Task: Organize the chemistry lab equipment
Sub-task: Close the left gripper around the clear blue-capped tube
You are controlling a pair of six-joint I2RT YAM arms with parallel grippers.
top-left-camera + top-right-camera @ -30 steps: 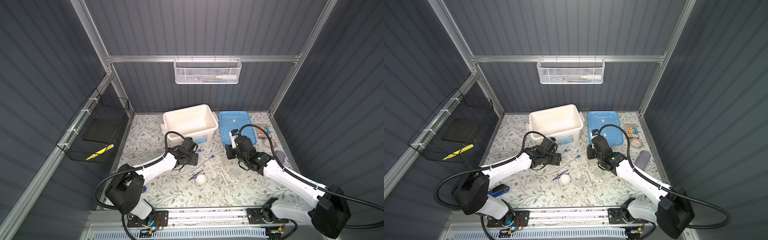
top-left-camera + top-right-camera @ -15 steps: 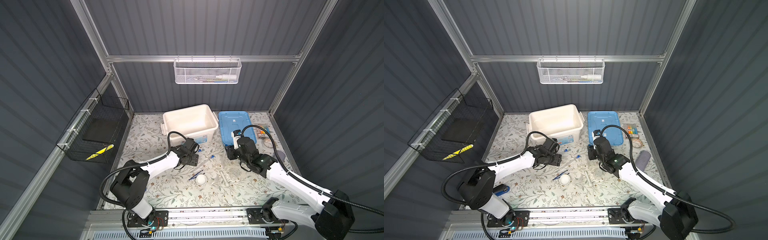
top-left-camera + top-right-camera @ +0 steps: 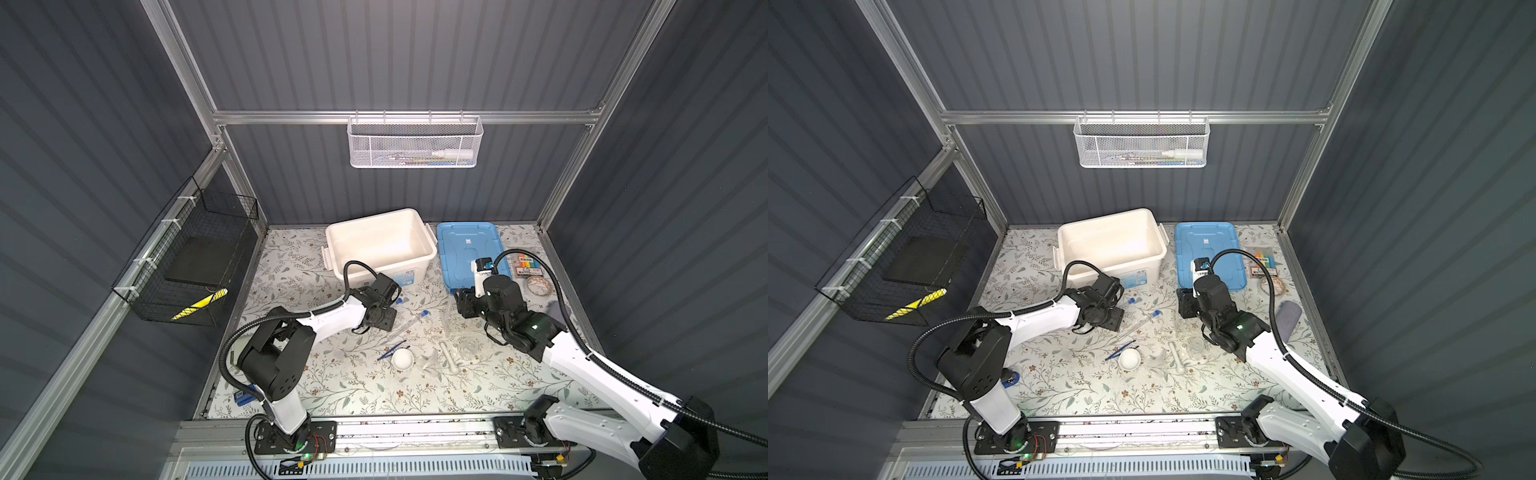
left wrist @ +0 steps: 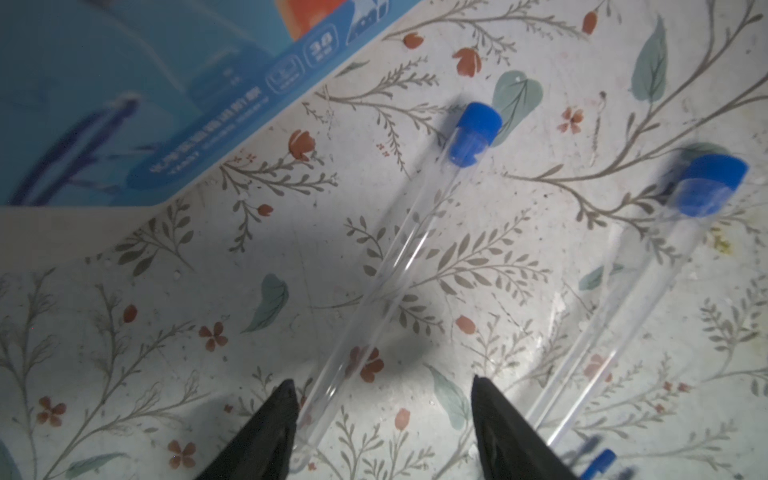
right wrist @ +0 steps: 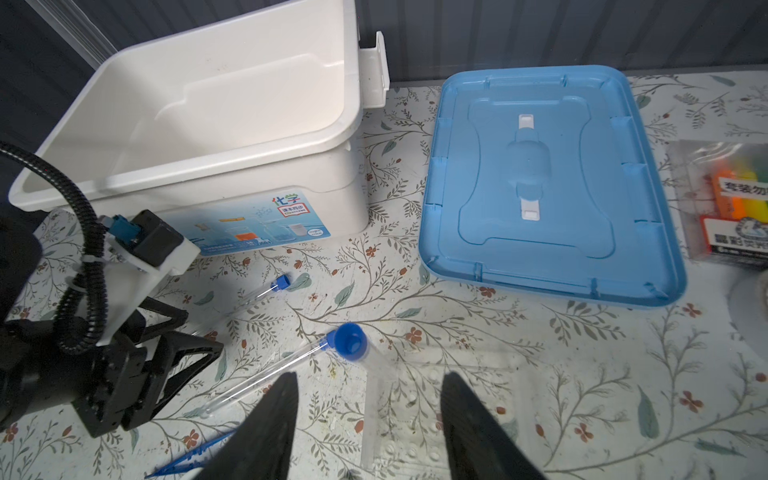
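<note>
Two clear blue-capped test tubes lie on the floral mat. My left gripper (image 4: 382,380) is open and low over the mat, and the round end of one test tube (image 4: 386,270) lies just inside one fingertip. The other test tube (image 4: 623,311) lies outside the jaws. My right gripper (image 5: 370,374) is open above the clear tube rack (image 5: 440,415), holding nothing. In both top views a white dish (image 3: 402,358), dark blue tweezers (image 3: 390,350), a white pestle (image 3: 449,357) and small clear glassware (image 3: 471,347) lie nearer the front.
An open white bin (image 3: 370,218) stands at the back with its blue lid (image 3: 467,253) flat beside it. A marker pack (image 3: 528,266), a tape roll (image 3: 538,286) and a grey cloth (image 3: 555,309) lie on the right. Wire baskets hang on the back (image 3: 413,143) and left (image 3: 187,257) walls.
My right jaws have opened wider over the tube rack. My left jaws have narrowed a little around the test tube's end, and the left arm's base has swung.
</note>
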